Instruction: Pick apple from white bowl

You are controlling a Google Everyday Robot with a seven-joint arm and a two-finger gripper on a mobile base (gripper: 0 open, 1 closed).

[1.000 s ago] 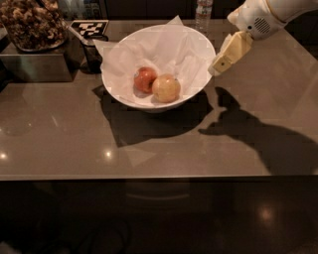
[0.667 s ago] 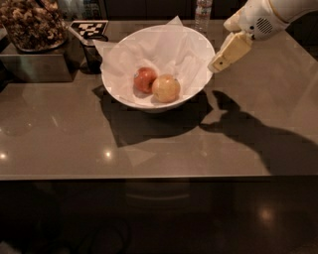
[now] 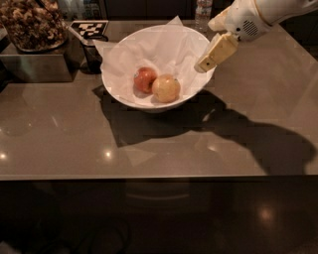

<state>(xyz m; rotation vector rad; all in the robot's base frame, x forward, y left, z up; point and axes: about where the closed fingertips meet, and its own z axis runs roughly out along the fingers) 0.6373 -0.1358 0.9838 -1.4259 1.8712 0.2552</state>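
The white bowl (image 3: 124, 94) stands on the brown table, lined with crinkled white paper. Inside it lie two apples that touch each other: the paler yellowish-pink apple (image 3: 166, 88) on the right and a redder apple (image 3: 144, 79) on the left. My gripper (image 3: 204, 66) hangs from the white arm at the upper right, over the bowl's right rim, above and to the right of the pale apple. It holds nothing.
A dark container with a heap of brownish snacks (image 3: 32, 27) stands at the back left. A black-and-white marker tag (image 3: 89, 28) lies to the left of the bowl, near its back. A water bottle (image 3: 202, 10) stands at the back edge. The table's front edge runs across the lower middle.
My gripper has moved left, from beside the bowl's right edge to over its right rim. The apples and the bowl have not moved.
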